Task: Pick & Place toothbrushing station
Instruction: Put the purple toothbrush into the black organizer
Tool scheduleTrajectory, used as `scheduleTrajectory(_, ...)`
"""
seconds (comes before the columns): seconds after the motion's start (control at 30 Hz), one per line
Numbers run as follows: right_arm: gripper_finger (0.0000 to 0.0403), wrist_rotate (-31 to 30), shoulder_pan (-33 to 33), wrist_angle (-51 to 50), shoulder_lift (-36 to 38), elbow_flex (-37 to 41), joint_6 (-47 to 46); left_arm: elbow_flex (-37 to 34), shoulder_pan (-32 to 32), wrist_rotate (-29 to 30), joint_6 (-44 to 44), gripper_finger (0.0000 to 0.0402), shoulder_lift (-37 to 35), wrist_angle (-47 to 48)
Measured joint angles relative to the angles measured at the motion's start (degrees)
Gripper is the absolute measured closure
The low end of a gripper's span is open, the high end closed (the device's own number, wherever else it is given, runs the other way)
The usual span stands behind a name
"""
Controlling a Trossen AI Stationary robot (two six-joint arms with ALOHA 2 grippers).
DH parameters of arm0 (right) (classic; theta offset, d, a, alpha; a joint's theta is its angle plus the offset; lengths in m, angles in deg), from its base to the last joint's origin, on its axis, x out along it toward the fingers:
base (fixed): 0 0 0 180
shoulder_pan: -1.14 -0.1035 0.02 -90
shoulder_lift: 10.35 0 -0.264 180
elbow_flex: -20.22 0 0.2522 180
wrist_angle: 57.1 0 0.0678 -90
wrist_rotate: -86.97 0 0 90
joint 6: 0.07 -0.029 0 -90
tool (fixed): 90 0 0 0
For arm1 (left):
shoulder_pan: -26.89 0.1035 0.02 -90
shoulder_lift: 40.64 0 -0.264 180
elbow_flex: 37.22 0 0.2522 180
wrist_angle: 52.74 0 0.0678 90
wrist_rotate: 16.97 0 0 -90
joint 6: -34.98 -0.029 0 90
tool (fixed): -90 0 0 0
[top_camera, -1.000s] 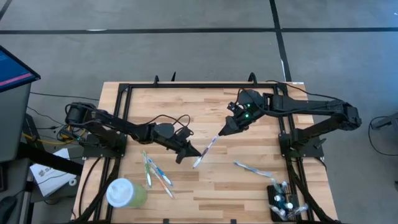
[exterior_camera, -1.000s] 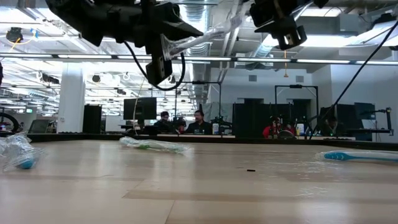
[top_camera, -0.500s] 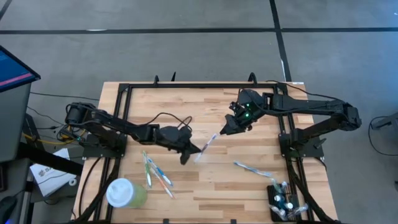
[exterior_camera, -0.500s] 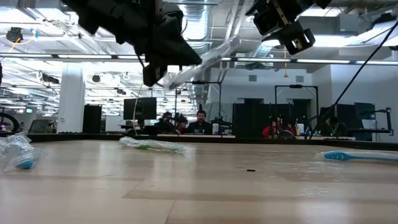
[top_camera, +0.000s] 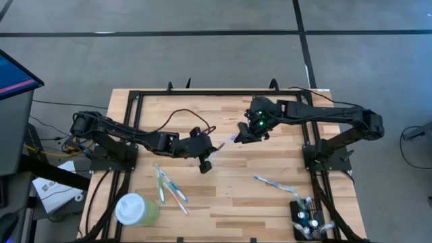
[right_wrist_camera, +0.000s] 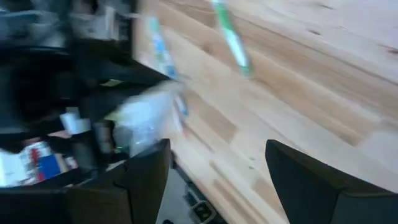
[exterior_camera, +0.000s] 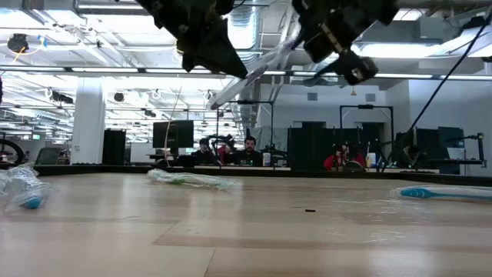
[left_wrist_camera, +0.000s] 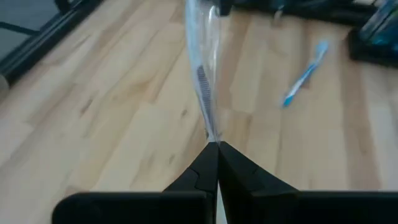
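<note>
Fingers of the left gripper [left_wrist_camera: 213,148] are pressed fully together on one end of a wrapped toothbrush [left_wrist_camera: 203,87], which slants away from their tips, clear of the wooden surface [top_camera: 223,202]. Just beyond its free end, the right gripper [top_camera: 237,136] waits with its fingers [right_wrist_camera: 308,180] spread wide and nothing between them. The step in hand appears to be a mid-air transfer from one arm to the other. To do it well, the open fingers should straddle the free end squarely and close on the rigid handle rather than on loose wrapper alone; the clamped pair should let go only once that second grip looks firm, since the clear film is probably slippery and the brush could drop or twist. Farther out lie a loose blue toothbrush [top_camera: 272,182], more wrapped brushes [top_camera: 170,187] and a pale green cup [top_camera: 136,210]. The toothbrushing station [top_camera: 307,219] stands well apart, at the near corner of the surface beside the right arm's base, already holding some items that are too small to identify.
</note>
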Motion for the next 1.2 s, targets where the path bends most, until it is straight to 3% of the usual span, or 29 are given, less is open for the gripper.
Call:
scheduleTrajectory(0.33, 0.0148, 1.6, -0.2, 12.1, -4.4, 0.0, -2.3, -0.2, 0.6, -0.4, 4.1, 0.0402, 0.4, 7.6)
scheduleTrajectory(1.2, 0.0148, 2.7, 1.0, 13.4, -6.4, 0.0, -2.2, 0.6, 1.0, -1.5, 1.9, 0.0402, 1.0, 3.5)
